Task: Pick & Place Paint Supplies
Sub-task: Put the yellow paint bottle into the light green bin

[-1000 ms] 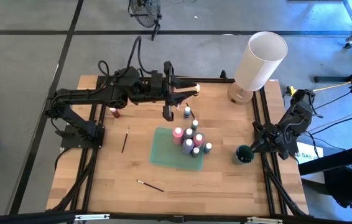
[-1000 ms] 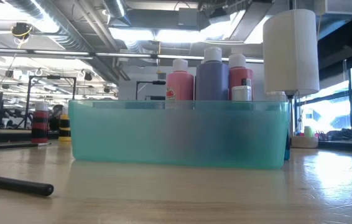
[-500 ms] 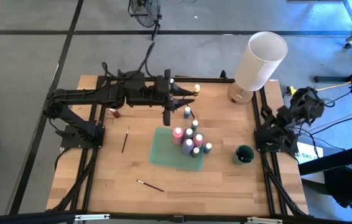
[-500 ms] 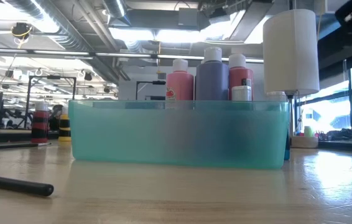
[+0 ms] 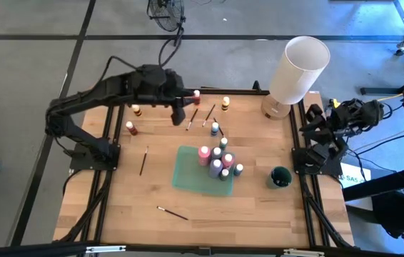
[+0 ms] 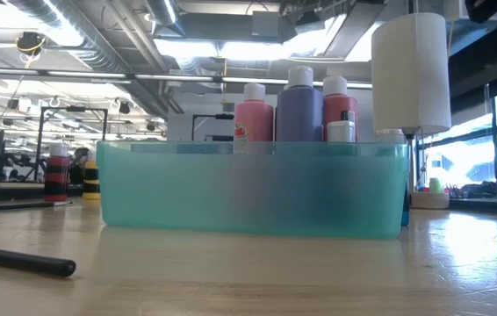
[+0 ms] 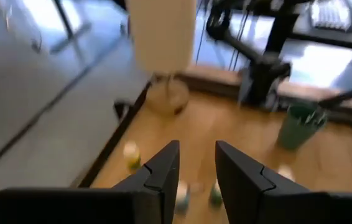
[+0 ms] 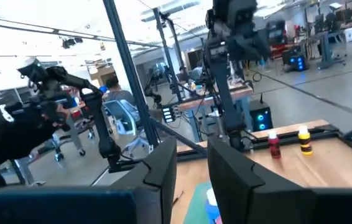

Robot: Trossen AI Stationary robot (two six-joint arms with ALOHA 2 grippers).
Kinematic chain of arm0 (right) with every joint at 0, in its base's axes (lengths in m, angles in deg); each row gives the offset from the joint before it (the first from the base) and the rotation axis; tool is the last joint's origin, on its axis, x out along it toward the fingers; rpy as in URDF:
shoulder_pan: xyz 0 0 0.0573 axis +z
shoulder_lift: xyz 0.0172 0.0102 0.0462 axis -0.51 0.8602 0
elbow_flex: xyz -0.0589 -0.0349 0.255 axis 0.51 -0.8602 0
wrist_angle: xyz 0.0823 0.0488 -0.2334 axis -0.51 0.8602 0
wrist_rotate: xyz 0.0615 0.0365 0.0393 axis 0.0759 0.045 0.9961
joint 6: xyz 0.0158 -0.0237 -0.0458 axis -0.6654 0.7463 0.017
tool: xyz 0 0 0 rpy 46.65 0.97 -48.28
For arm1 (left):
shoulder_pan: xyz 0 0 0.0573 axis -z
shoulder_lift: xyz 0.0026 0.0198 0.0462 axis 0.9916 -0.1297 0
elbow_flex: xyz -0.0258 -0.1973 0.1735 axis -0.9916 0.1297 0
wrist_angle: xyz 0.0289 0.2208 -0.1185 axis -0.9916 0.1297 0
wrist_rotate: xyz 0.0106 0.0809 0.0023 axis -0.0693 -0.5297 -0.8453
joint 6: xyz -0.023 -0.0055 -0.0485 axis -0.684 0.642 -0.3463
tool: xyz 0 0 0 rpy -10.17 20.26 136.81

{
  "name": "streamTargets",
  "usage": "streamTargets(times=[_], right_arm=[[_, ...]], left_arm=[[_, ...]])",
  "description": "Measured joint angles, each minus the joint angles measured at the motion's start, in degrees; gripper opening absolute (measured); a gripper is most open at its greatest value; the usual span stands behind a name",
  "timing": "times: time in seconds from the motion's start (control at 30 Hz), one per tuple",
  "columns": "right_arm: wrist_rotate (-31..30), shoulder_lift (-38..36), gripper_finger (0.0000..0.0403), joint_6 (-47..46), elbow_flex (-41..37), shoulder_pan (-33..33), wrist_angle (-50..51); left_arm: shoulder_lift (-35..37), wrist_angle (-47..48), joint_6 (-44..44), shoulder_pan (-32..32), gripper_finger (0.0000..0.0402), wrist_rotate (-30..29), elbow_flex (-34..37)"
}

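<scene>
Several small paint bottles stand in a teal tray, pink, purple and red among them. Loose bottles stand on the table: blue, white-capped, yellow, yellow-black and red. Thin brushes lie flat at the far middle, at the left and near the front. My left gripper hangs open above the far-left table with nothing between its fingers. My right gripper is raised at the right edge, open and holding nothing.
A large white cylinder stands at the far right corner. A green cup sits right of the tray. Bare wood lies along the table's near edge and left of the tray. Black frame rails border the table.
My left gripper has drawn back from beside the blue bottle toward the table's far-left and turned to point down at a slant. My right gripper has risen from the green cup and swung toward the right edge. No bottle or brush has moved.
</scene>
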Motion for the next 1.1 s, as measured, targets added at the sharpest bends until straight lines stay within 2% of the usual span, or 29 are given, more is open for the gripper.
streamTargets(times=[0.17,0.27,0.37,0.43,0.57,0.73,0.83,0.97,1.1], right_arm=[[-2.82,0.0,0.0092,0.43,0.0,0.0,0.32],[-5.28,0.0,0.0092,0.48,0.0,0.0,0.38],[-8.26,0.02,0.0092,0.48,0.0,0.0,0.48],[-10.25,0.02,0.0092,0.48,0.0,0.0,0.74],[-13.07,0.04,0.0092,0.5,0.0,0.04,1.05],[-13.82,0.04,0.0092,0.5,0.0,0.02,2.14],[-13.75,0.04,0.0092,0.25,0.0,0.02,2.55],[-13.32,0.04,0.0091,-2.56,0.0,0.02,4.26],[-13.16,0.04,0.0091,-7.7,0.0,0.03,8.14]], left_arm=[[-0.08,22.13,-5.32,-3.09,0.0097,1.37,-3.04],[-0.05,35.42,-12.55,-4.36,0.0097,0.36,-3.38],[-0.09,46.85,-22.77,-5.87,0.0097,-3.2,-3.36],[0.21,46.42,-29.34,-7.19,0.0097,-5.17,-2.15],[0.45,46.85,-39.59,-12.22,0.0097,-4.79,-1.25],[-0.42,46.79,-43.3,-20.62,0.0097,-5.53,-0.58],[-1.46,46.72,-41.41,-24.93,0.0097,-5.1,-0.59],[-2.51,46.78,-32.3,-29.37,0.0099,-5.27,-0.59],[-3.97,46.78,-26.03,-30.4,0.0106,-5.38,-0.59]])
